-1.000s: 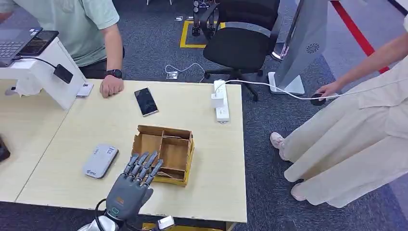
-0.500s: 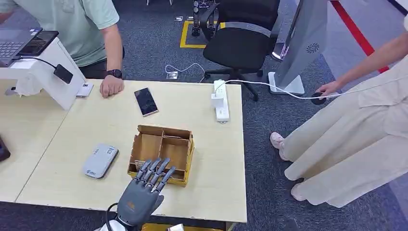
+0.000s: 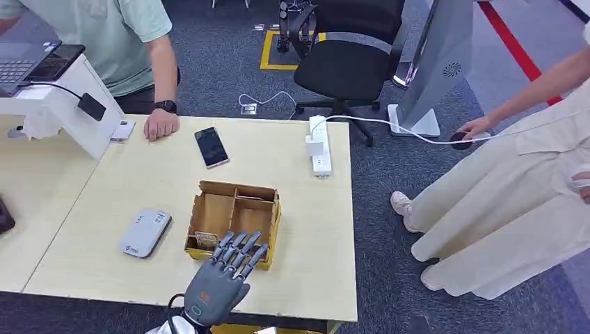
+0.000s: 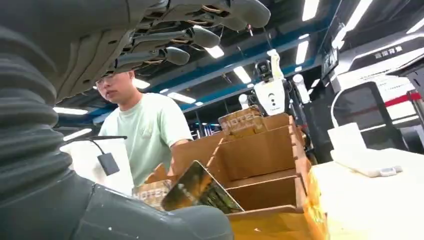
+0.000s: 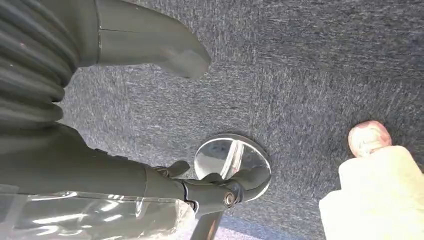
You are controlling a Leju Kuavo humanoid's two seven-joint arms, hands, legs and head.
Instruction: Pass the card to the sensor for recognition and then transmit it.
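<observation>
At the near edge of the pale wooden table (image 3: 97, 209), the robot's grey left hand (image 3: 221, 278) hangs with its dark fingers spread and straight, holding nothing, the fingertips over the near rim of the brown cardboard divided box (image 3: 236, 221). The wrist view shows the card, a glossy gold-and-dark rectangle (image 4: 200, 190), leaning tilted in the near part of the box, between the thick thumb and the extended fingers (image 4: 195, 37), with open air between them and it; in the head view a small printed card (image 3: 206, 240) stands in the near left compartment, just beside the fingertips. The right hand (image 5: 150, 50) hangs over grey carpet, thumb standing out; I cannot tell how its fingers lie. Left of the box lies a flat grey sensor pad (image 3: 145, 232). Farther back are a dark smartphone (image 3: 211, 146) and a white power strip (image 3: 319, 145). A person in a pale green shirt (image 3: 118, 35) rests a hand on the far edge.
</observation>
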